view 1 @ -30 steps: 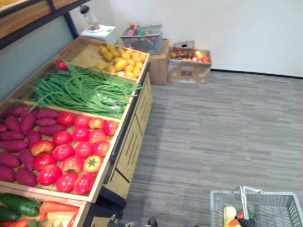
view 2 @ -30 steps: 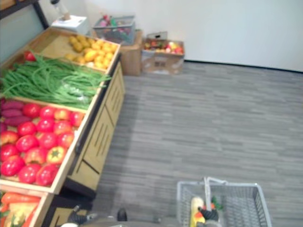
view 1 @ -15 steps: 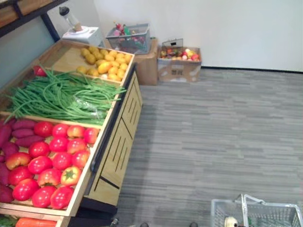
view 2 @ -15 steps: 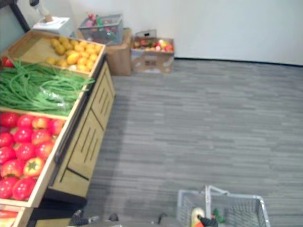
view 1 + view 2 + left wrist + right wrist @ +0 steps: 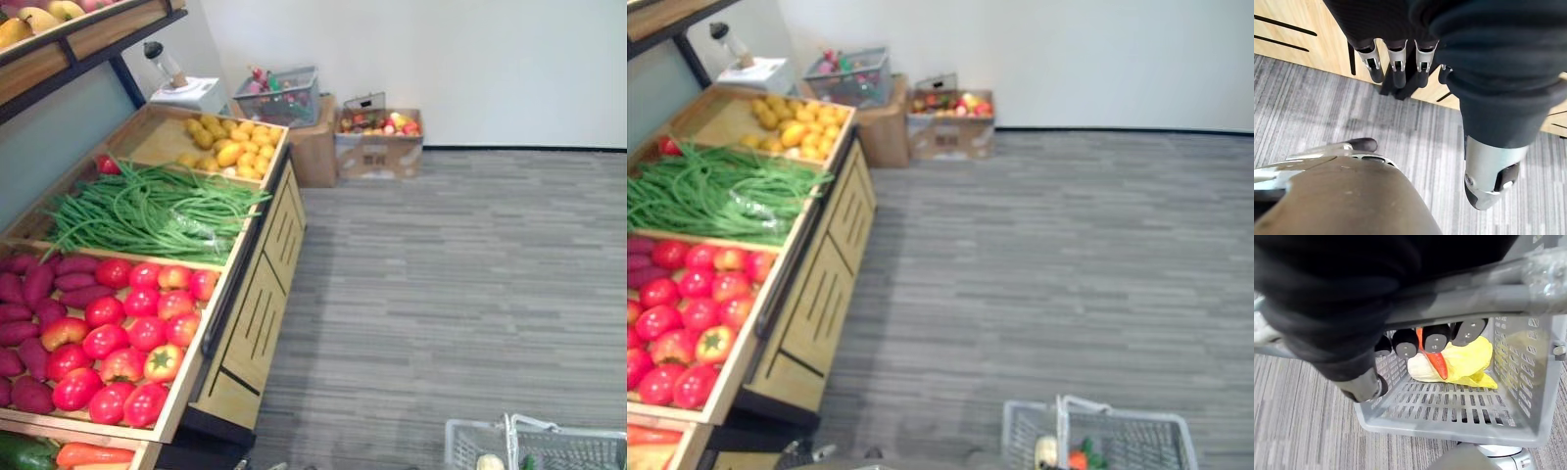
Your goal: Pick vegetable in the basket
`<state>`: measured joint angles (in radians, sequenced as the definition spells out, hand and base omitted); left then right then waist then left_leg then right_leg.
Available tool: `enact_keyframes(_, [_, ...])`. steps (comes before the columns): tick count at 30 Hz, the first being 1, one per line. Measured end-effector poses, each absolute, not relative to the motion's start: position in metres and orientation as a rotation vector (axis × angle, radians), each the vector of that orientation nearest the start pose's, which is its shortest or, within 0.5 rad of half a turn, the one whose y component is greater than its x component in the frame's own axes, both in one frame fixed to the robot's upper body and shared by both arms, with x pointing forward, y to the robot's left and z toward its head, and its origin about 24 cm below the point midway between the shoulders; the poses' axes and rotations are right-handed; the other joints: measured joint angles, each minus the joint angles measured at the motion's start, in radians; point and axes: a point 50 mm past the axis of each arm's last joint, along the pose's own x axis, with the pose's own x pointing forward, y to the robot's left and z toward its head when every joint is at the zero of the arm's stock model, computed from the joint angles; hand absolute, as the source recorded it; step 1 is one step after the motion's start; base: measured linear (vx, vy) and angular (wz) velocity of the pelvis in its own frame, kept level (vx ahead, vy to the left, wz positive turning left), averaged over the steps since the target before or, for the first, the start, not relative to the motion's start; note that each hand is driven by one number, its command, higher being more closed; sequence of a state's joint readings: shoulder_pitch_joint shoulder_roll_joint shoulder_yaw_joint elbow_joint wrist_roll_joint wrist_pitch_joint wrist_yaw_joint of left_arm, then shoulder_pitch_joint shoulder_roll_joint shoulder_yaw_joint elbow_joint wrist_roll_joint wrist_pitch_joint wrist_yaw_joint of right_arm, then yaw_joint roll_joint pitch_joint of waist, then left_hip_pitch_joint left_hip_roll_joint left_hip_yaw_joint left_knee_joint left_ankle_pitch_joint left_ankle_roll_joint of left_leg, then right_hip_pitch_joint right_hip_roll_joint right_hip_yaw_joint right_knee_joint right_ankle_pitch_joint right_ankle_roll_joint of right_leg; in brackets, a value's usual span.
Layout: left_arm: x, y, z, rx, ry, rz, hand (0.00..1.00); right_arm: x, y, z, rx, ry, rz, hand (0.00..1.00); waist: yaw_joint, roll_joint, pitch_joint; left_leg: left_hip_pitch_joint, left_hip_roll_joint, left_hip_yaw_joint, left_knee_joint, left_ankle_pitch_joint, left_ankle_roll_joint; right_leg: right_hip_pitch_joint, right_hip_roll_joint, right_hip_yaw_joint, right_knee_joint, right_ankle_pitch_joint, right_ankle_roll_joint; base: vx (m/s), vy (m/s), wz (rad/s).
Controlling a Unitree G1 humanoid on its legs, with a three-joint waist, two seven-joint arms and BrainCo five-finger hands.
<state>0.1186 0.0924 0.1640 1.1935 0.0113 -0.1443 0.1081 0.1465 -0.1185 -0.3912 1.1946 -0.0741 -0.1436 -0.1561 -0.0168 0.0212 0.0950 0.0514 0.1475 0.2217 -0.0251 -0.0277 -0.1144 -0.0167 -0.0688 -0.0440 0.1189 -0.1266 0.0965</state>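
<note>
View shifted, right hand [image 5: 1405, 343] clasps basket handle [image 5: 1474, 294], carrot [image 5: 1439, 364] apparently tip-down, left hand [image 5: 1396, 61] relaxed.

Grocery shop: produce stand [image 5: 257, 315], shopping basket [image 5: 1023, 437]

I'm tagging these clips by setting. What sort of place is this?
Likely a grocery produce aisle, perhaps staged: wooden bins of tomatoes and green beans, plus a grey shopping basket.
</note>
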Motion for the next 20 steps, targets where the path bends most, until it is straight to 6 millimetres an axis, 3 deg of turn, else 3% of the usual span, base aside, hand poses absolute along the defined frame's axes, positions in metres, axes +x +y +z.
enact_keyframes(8, [0.049,0.21,-0.171,0.019,1.192,0.352,0.0,0.005,-0.243,-0.167,0.215,1.205,-0.821,1.0,-0.007,0.012,-0.008,0.061,0.006,0.084,-0.028,-0.01,-0.01,0.005,0.024,0.076,-0.013,0.02,-0.004,0.09,0.015,-0.34])
enact_keyframes(14, [0.045,0.21,-0.172,-0.01,1.207,0.368,0.0,-0.012,-0.232,-0.17,0.24,1.278,-0.822,1.0,-0.008,0.011,-0.009,0.09,0.007,0.098,-0.044,-0.01,-0.01,0.018,0.029,0.087,-0.019,0.028,-0.002,0.03,-0.002,-0.1])
enact_keyframes(20, [0.045,0.211,-0.171,-0.005,1.208,0.335,0.0,-0.015,-0.229,-0.171,0.214,1.294,-0.763,1.0,-0.007,0.004,-0.025,0.078,0.006,0.096,-0.043,-0.009,-0.008,0.021,0.027,0.086,-0.064,0.048,-0.001,-0.06,0.003,-0.02])
